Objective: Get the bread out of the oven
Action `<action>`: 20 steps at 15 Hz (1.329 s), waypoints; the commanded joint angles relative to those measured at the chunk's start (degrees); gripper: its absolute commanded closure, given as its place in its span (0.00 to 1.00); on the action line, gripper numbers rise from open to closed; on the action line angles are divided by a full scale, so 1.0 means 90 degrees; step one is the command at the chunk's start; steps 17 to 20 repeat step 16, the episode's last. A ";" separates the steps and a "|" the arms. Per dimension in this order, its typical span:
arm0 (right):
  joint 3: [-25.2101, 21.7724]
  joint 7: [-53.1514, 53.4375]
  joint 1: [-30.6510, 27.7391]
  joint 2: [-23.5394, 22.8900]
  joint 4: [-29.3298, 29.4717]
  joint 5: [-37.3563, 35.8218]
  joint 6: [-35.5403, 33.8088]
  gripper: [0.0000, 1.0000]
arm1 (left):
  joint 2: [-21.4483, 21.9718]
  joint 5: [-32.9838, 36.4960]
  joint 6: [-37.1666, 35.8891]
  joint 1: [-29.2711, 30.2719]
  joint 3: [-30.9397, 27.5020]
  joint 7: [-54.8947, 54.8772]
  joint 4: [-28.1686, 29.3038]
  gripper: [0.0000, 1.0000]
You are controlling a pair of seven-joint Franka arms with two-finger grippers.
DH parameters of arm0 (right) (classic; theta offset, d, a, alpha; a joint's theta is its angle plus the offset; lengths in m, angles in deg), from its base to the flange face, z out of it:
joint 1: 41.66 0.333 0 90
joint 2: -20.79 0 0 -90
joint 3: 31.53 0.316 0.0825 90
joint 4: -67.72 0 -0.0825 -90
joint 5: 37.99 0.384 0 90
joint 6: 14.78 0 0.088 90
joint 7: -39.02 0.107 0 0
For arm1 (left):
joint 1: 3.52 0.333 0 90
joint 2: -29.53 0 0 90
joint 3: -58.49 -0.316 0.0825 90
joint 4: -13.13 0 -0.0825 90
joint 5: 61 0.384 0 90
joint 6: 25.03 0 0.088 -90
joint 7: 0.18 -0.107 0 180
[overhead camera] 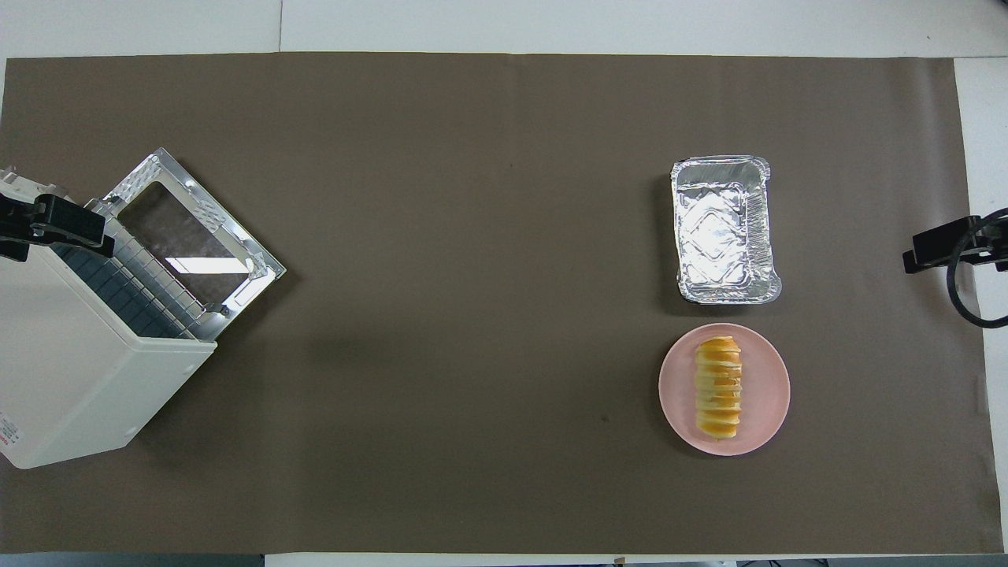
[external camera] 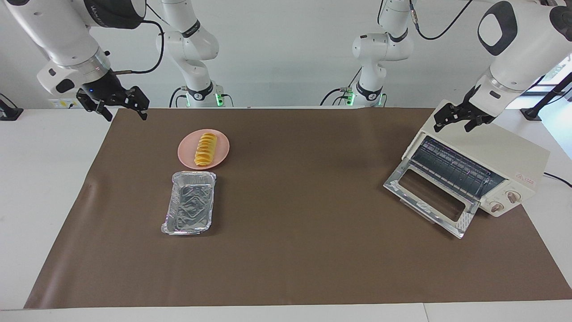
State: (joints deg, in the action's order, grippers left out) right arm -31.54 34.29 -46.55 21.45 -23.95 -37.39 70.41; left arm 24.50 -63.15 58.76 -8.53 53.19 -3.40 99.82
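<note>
Brown mat over white bench point(external camera: 44, 179), facing view, bread point(external camera: 205, 150) on pink plate point(external camera: 223, 150) beside foil tray point(external camera: 190, 209), oven point(external camera: 505, 161) door down, interior shadowed, right gripper point(external camera: 119, 110) spread empty over mat corner, left gripper point(external camera: 456, 120) spread above oven top, overhead view, both grippers cut off at frame edges, bread point(overhead camera: 718, 386) plainly on plate.

We see the bread point(overhead camera: 718, 387) lying on a pink plate point(overhead camera: 768, 390), foil tray point(overhead camera: 724, 229) just beside it, farther from the robots. The oven point(overhead camera: 79, 354) sits at the left arm's end, door point(overhead camera: 193, 236) dropped open.
</note>
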 commanded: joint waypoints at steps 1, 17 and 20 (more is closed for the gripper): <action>0.0040 -0.0050 -0.0032 -0.0005 0.0010 -0.0115 -0.0061 0.00 | 0.0207 0.0123 0.0104 0.0048 0.0062 0.0025 0.0260 0.00; 0.0049 0.0009 -0.0032 -0.0025 0.0029 -0.0291 0.0290 0.00 | 0.0207 0.0123 0.0104 0.0048 0.0071 0.0025 0.0260 0.00; 0.0049 0.0009 -0.0032 -0.0025 0.0029 -0.0291 0.0290 0.00 | 0.0207 0.0123 0.0104 0.0048 0.0071 0.0025 0.0260 0.00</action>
